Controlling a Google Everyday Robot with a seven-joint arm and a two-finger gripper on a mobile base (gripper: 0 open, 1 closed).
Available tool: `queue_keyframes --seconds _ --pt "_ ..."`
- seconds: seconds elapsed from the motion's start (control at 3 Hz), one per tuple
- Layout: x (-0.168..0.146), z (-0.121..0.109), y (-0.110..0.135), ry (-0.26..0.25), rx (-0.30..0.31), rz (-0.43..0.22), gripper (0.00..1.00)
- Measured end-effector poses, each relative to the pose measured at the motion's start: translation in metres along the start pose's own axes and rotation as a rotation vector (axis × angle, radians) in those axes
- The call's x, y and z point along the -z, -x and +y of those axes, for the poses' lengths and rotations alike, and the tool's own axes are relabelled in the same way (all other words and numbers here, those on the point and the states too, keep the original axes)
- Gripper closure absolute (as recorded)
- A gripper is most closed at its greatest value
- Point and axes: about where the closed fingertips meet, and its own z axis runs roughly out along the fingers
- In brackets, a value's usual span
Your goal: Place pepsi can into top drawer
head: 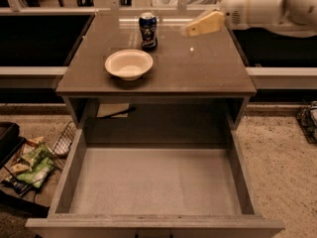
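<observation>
The pepsi can (147,30) stands upright at the back of the brown cabinet top (198,73), just behind a cream round bowl (129,63). The top drawer (153,180) is pulled fully out toward me, its pale grey floor bare. My gripper (190,29) reaches in from the upper right on a white arm (267,9). It hovers above the cabinet top, a short way to the right of the can and apart from it.
A wire basket (64,140) and snack bags (29,165) lie on the floor to the left of the drawer. Dark counters with pale edges flank the cabinet on both sides. More clutter sits at the right edge (309,120).
</observation>
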Motion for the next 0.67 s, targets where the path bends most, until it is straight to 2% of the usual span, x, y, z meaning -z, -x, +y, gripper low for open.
queue_keyframes --seconds 0.33,0.67 --pt "-0.066 -0.013 -0.018 -0.009 -0.072 -0.021 0.0" --pt "-0.119 -0.014 -0.031 0.003 -0.138 -0.045 0.0"
